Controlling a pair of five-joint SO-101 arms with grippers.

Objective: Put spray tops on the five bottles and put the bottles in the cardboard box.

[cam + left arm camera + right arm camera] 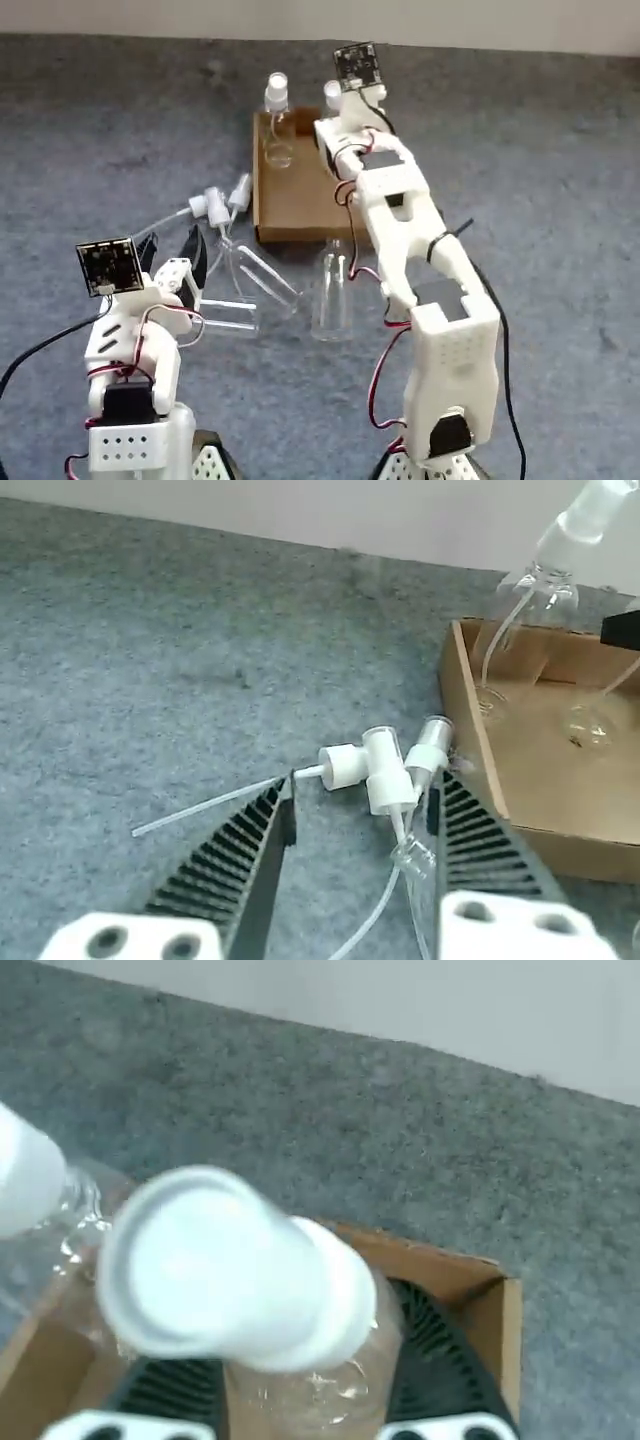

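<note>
My right gripper (341, 128) is shut on a clear bottle (310, 1390) with a white spray top (225, 1270), held upright over the far end of the cardboard box (290, 205). A second topped bottle (277, 110) stands in the box beside it. My left gripper (172, 247) hangs open above the carpet, its fingers (250, 850) on either side of three loose spray tops (375, 765) and the neck of a lying bottle (412, 858). Two bare bottles (245, 290) lie next to it, and a third bare bottle (333, 285) is in front of the box.
Grey carpet covers the whole work area. The box wall (470, 740) rises close beside the loose tops. The long dip tubes (205, 805) of the tops trail across the carpet. Open carpet lies to the far left and right.
</note>
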